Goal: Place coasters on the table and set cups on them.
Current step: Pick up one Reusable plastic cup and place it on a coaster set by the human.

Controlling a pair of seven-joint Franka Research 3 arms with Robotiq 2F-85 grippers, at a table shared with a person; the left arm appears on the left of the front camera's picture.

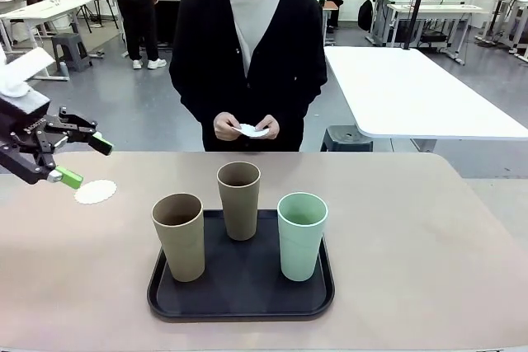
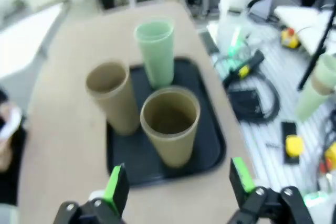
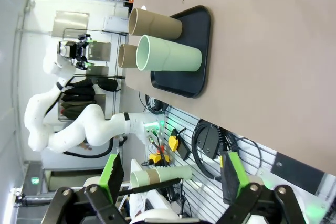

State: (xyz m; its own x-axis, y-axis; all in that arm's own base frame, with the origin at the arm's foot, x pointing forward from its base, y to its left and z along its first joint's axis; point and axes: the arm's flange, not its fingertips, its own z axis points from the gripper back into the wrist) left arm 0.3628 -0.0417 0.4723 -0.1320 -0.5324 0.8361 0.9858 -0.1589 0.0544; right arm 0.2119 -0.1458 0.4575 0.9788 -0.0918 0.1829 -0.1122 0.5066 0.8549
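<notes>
Three cups stand upright on a black tray (image 1: pixel 239 307): a tan cup (image 1: pixel 179 237) at front left, a second tan cup (image 1: pixel 239 200) behind it, and a mint green cup (image 1: pixel 302 235) at front right. One white lacy coaster (image 1: pixel 96 192) lies flat on the beige table (image 1: pixel 412 228) at the far left. My left gripper (image 1: pixel 82 160) hovers open well above the table with nothing in it. Its wrist view looks back at the mint cup (image 2: pixel 156 51) and tan cups (image 2: pixel 170 124). The person's hands hold more coasters (image 1: pixel 253 130) at the far edge. My right gripper (image 3: pixel 171 177) is open and empty, off the table's side.
The tray (image 2: pixel 207 135) sits near the front middle of the table. From the right wrist, the mint cup (image 3: pixel 168 53) and tray (image 3: pixel 197 51) lie well away across bare tabletop (image 3: pixel 262 51). A white table (image 1: pixel 412 88) stands behind on the right.
</notes>
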